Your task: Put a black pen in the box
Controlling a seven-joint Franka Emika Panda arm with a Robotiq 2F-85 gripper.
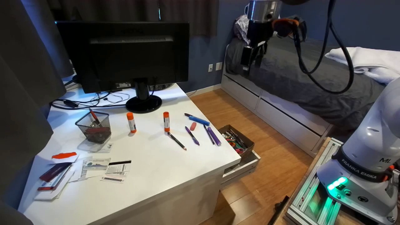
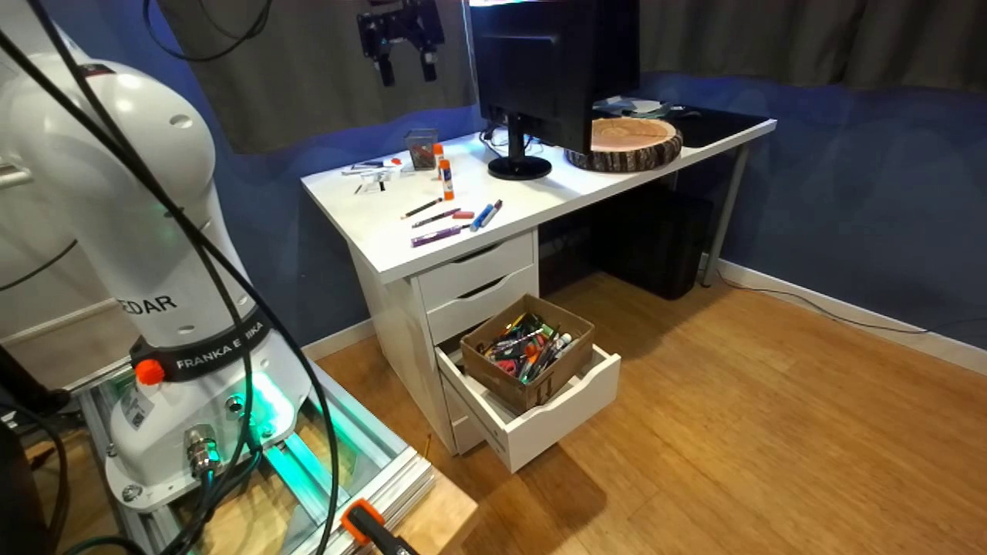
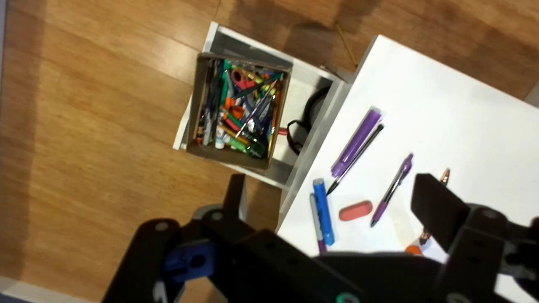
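Note:
A slim black pen with copper ends (image 1: 177,141) lies on the white desk; it also shows in an exterior view (image 2: 422,208) and, partly hidden behind a finger, in the wrist view (image 3: 445,176). A second slim black-and-silver pen (image 3: 356,159) lies along a purple marker near the desk edge. The box (image 2: 547,385) is brown cardboard, filled with pens and scissors, and sits in a pulled-out drawer; it also shows in the wrist view (image 3: 236,159). My gripper (image 3: 330,187) is open and empty, high above the desk in both exterior views (image 1: 252,62) (image 2: 409,75).
The open white drawer (image 2: 567,428) sticks out below the desk. A purple marker (image 3: 357,141), blue marker (image 3: 323,212), pink eraser (image 3: 356,210) and purple pen (image 3: 392,190) lie near the black pens. Upright glue sticks (image 1: 166,122), a mesh cup (image 1: 97,129) and a monitor (image 1: 125,56) stand behind.

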